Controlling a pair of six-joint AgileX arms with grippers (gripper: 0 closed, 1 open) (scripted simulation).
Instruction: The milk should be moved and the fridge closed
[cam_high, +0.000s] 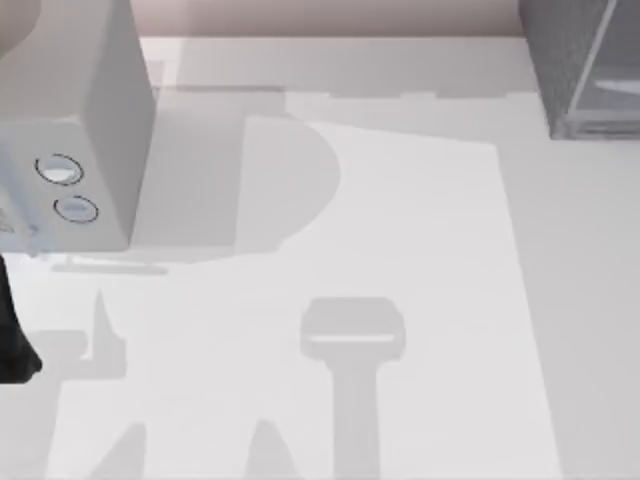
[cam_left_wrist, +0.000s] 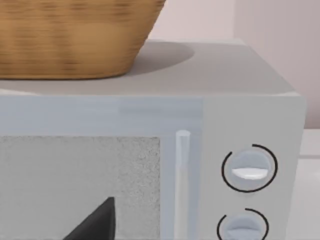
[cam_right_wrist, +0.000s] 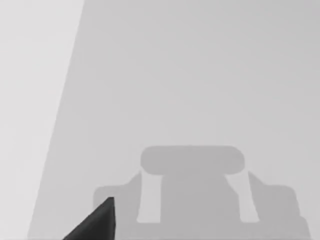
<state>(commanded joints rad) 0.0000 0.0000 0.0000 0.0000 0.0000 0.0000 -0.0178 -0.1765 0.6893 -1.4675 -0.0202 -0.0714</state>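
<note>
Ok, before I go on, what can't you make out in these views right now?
- fridge: cut off by the top view's upper and right edges, so I can't tell its door state or contents.
- basket on the microwave: cut off by the left wrist picture's edge, and its wall hides the contents.
- Microwave interior: the speckled door panel hides it.
- left arm: cut off by the top view's left edge.

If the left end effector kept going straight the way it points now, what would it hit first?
Most likely the front of the microwave: the left wrist view faces its speckled door window head-on, beside the handle and dials. How far off it is I cannot tell.
</note>
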